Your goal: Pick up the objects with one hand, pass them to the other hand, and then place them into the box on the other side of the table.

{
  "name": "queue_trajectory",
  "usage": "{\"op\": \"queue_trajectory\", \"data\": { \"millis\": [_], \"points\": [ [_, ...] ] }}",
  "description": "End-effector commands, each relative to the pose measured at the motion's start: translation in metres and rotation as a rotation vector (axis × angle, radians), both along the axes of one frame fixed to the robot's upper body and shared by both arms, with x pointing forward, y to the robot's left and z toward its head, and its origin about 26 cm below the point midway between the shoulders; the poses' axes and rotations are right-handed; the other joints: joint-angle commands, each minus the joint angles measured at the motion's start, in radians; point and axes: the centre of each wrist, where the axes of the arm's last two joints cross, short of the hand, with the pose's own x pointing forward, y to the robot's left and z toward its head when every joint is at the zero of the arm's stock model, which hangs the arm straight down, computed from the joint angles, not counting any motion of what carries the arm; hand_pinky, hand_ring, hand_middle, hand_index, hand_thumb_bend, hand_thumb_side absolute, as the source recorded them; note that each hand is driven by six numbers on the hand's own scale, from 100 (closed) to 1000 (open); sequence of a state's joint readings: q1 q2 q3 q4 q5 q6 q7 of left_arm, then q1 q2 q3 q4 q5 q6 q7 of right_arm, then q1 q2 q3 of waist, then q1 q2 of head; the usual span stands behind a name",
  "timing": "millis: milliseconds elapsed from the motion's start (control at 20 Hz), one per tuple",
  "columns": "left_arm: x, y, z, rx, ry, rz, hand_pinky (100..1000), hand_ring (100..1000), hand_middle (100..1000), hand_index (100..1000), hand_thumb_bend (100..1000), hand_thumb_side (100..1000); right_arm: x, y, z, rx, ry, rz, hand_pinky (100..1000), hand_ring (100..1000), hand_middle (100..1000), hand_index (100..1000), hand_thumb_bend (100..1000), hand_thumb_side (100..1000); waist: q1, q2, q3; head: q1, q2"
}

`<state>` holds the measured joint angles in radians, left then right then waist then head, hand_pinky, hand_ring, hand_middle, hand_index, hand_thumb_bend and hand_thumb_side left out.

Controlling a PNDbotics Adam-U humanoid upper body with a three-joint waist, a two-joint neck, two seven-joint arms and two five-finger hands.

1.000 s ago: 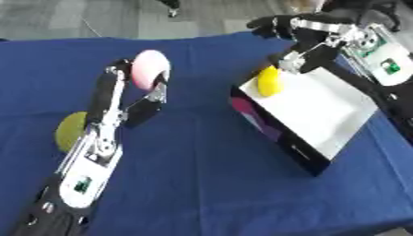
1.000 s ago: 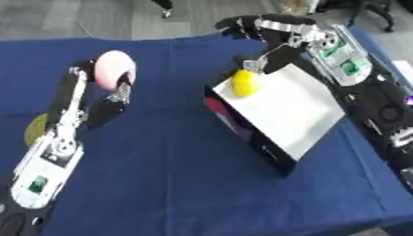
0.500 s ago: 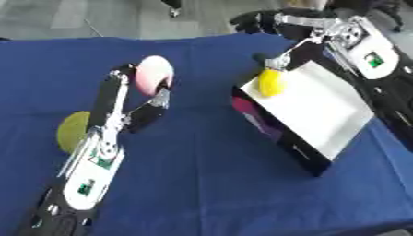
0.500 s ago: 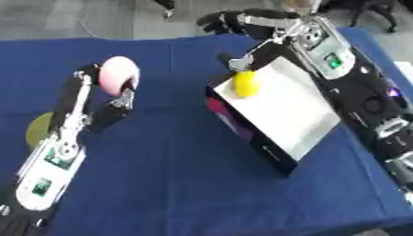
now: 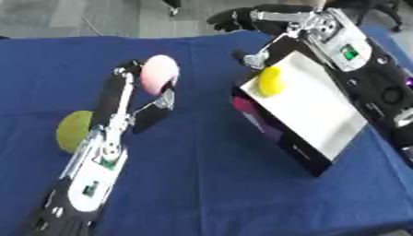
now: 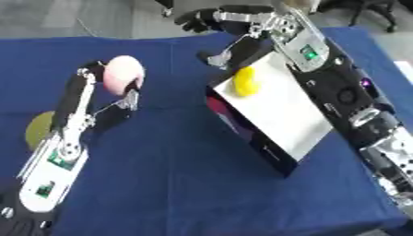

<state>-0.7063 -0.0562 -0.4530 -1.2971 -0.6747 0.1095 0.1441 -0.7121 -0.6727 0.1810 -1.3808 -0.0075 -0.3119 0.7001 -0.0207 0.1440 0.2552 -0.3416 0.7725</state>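
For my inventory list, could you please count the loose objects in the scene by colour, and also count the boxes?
Pink ball, held in the left hand: 1
Yellow object in the box: 1
Yellow-green round object on the blue cloth: 1
Box with a white inside: 1
Total: 4

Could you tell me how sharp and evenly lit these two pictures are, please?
Left eye view: soft all over, the pink ball in the left hand has fuzzy edges; light even, no glare on the blue cloth. Right eye view: equally soft, the right hand smeared, the yellow object in the box a blob.
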Motion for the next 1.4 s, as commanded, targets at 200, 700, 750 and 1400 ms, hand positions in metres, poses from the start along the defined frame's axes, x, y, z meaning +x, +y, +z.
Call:
{"op": "queue_trajectory", "data": {
  "millis": [200,700,750,1400],
  "points": [
    [-0.001,-0.011,0.012,0.010,-0.052,-0.033,783,747,636,625,100,380,-0.001,0.003,0.013,-0.043,-0.035,0.042,1000,1000,1000,1000,100,154,-0.015,-0.001,0.003,-0.008,-0.002],
    [-0.001,-0.018,0.011,0.019,-0.071,-0.054,782,746,635,625,100,368,0.001,0.011,0.015,-0.082,-0.044,0.022,1000,1000,1000,1000,100,264,-0.018,0.002,0.009,-0.025,-0.002],
    [-0.002,-0.018,0.012,0.021,-0.074,-0.057,781,746,636,626,100,363,0.001,0.011,0.014,-0.087,-0.042,0.023,1000,1000,1000,1000,100,265,-0.019,0.002,0.009,-0.029,-0.002],
    [-0.003,-0.020,0.014,0.034,-0.102,-0.063,781,744,635,625,100,339,-0.008,0.027,0.020,-0.125,-0.028,0.152,1000,1000,1000,1000,100,227,-0.024,0.006,0.006,-0.033,-0.002]
  ]
}}
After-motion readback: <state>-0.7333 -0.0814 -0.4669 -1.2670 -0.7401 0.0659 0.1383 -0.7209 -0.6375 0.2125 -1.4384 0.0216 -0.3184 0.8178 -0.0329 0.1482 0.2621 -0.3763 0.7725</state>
